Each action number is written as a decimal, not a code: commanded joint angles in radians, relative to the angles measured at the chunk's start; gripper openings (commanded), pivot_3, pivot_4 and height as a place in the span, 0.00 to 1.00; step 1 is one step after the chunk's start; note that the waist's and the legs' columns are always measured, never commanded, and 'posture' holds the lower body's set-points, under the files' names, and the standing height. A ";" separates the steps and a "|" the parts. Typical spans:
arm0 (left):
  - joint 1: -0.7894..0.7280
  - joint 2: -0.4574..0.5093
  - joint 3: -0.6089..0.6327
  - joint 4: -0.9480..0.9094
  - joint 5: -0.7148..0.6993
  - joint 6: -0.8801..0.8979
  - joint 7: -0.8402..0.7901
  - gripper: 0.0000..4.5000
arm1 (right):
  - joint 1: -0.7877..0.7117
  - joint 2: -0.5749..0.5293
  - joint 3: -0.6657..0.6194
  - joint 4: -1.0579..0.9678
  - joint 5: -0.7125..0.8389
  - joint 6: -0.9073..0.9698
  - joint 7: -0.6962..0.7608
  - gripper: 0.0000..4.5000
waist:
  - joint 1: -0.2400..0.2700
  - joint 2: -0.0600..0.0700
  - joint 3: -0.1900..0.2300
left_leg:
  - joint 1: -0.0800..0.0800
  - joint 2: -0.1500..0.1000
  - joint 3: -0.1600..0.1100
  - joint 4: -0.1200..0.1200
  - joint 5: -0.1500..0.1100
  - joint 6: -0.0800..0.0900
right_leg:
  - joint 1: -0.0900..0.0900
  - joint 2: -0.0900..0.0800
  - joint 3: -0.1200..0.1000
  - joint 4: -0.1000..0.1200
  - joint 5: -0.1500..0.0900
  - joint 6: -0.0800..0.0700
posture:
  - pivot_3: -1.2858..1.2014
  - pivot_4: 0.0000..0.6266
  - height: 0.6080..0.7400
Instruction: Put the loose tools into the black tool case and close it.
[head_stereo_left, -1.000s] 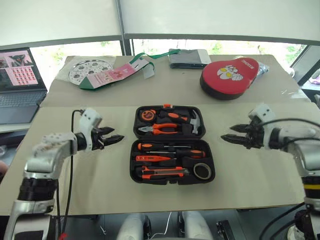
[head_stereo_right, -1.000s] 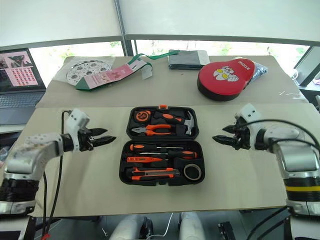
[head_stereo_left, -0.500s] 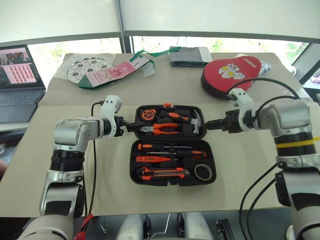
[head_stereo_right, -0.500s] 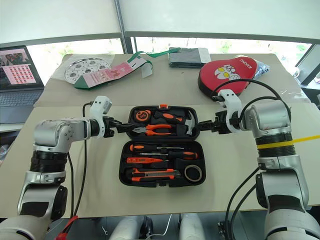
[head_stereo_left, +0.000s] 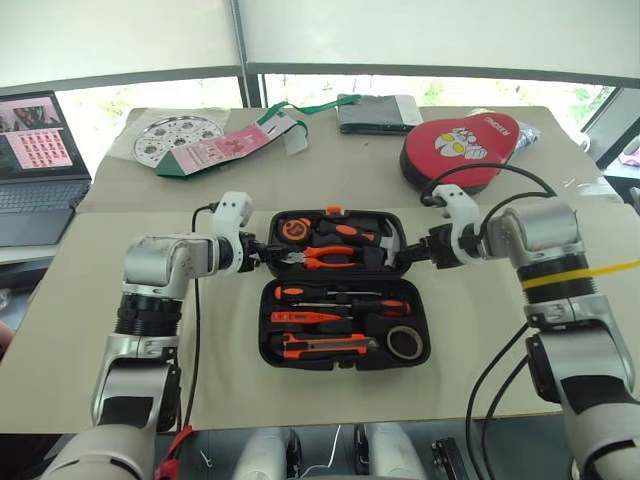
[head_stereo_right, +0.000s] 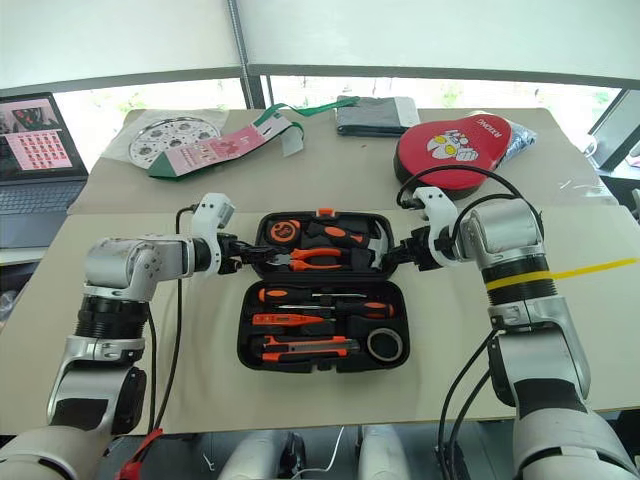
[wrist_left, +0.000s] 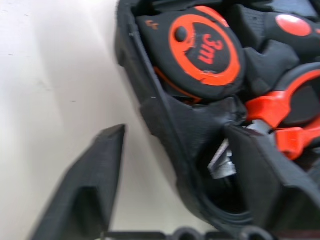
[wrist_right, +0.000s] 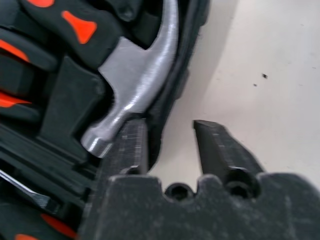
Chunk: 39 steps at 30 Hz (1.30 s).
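The black tool case (head_stereo_left: 345, 283) lies open on the table. Its near half holds two black-orange screwdrivers (head_stereo_left: 340, 294), a slim orange tester screwdriver (head_stereo_left: 305, 318), an orange-black utility knife (head_stereo_left: 325, 347) and a dark tape roll (head_stereo_left: 405, 343). My left gripper (head_stereo_left: 262, 254) is open at the far half's left end. It straddles the wall (wrist_left: 165, 125) beside the tape measure (wrist_left: 205, 47), with one finger outside on the table. My right gripper (head_stereo_left: 405, 256) is at the right end, open by a narrow gap around the wall (wrist_right: 167, 107) next to the hammer head (wrist_right: 135, 90).
A red pad with a cartoon face (head_stereo_left: 460, 145) lies behind the right arm. A dark pouch (head_stereo_left: 378, 112), a pink-green card (head_stereo_left: 225, 148) and a round metal plate (head_stereo_left: 170, 137) sit at the back. A laptop (head_stereo_left: 35, 160) stands at far left.
Both arms swung inward from the sides to the two ends of the case's far half. Their jaws have narrowed around the case walls.
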 joint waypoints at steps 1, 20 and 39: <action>0.009 0.016 0.005 -0.004 0.014 -0.002 0.018 0.35 | -0.005 -0.019 -0.026 0.017 -0.022 0.007 -0.047 0.03 | 0.003 0.000 0.000 | 0.003 0.000 0.000 0.000 0.000 0.000 | 0.004 0.000 0.000 0.000 0.000 0.000 | 0.52 0.24 1.00; 0.347 0.064 0.072 -0.146 0.109 -1.001 -0.298 0.02 | 0.411 -0.086 -0.129 -0.436 -0.096 -0.895 0.043 0.00 | 0.000 0.000 0.000 | -0.008 0.000 0.002 -0.003 0.004 -0.002 | -0.010 0.001 0.001 0.000 0.002 -0.002 | 0.52 0.24 1.00; 0.714 0.267 0.031 0.052 0.263 -1.772 -0.335 0.53 | 0.829 -0.232 -0.187 -0.182 -0.346 -1.951 -0.115 0.59 | 0.002 -0.001 0.002 | 0.017 0.004 0.007 -0.011 0.001 0.001 | 0.007 -0.003 0.007 -0.003 -0.002 -0.004 | 0.52 0.24 1.00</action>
